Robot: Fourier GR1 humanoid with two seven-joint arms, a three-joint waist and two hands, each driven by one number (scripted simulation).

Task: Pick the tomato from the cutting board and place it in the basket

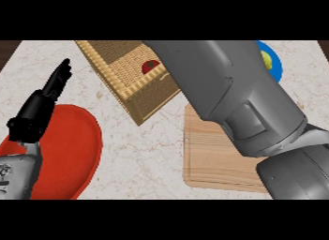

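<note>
Sitting inside the woven basket (pixel 125 77): the red tomato (pixel 149 66).

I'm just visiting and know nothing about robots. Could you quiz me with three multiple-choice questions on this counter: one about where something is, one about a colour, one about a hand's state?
1. Where does the tomato show?
A. On the cutting board
B. Inside the basket
C. On the red plate

2. What colour is the plate at the far right?
A. Blue
B. White
C. Black

3. How is the left hand?
A. Curled round the tomato
B. Open, fingers straight
C. Pressing on the cutting board

Answers:
1. B: the red shape lies within the basket walls, beside the right forearm.
2. A: the blue plate peeks out behind that forearm.
3. B: its fingers point up over the red plate, holding nothing; the cutting board is elsewhere.
</note>
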